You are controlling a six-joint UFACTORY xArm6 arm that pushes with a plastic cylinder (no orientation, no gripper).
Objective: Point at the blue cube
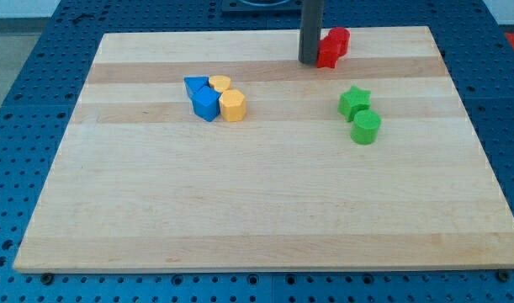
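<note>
1. Hand: none on this rig; nothing spread, pressed or pinching. Rod ends in my tip [309, 61], down on the surface [257, 202] near the view's top, just left of the red block [332, 47], touching or nearly so; cannot tell which
2. Target: blue cube [205, 103], left of centre, well apart from the tip, toward the view's lower left
3. Crowding: a second blue block [195, 85] sits right behind it; yellow block [232, 106] against its right side, smaller yellow block [220, 82] behind that
4. Off to the view's right: green star [353, 100] and green cylinder [366, 127], clear of a direct line to the cluster
5. Risk: leaving could drag the red block if they touch
6. Risk: arriving from the right, the tip meets yellow first; overshoot shoves the whole cluster or leaves the pointing ambiguous between the two blues
</note>
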